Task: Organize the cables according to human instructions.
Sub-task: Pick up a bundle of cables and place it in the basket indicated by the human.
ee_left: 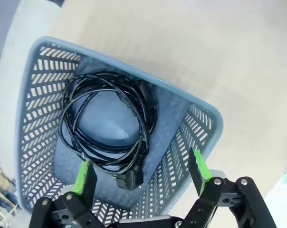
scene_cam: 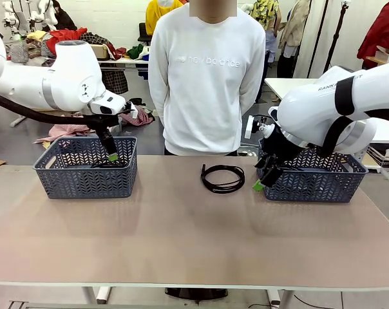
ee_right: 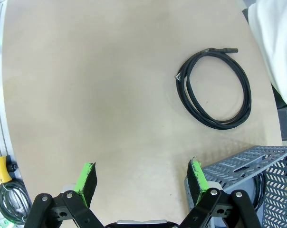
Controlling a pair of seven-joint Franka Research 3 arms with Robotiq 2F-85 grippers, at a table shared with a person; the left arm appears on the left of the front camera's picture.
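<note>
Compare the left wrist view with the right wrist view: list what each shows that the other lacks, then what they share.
Left wrist, not right: the stowed cable coiled inside the left basket, below the open left hand. Right wrist, not left: the loose cable on the table, the right basket at one corner, the person's white sleeve, and the open right hand. Shared: tan table, lattice basket wall, green-padded fingers spread apart.

A robotics lab: white robot arms (scene_cam: 59,80) flank a beige worktop (scene_cam: 181,244), with clothing (scene_cam: 66,37) heaped on a table (scene_cam: 123,62) behind.
</note>
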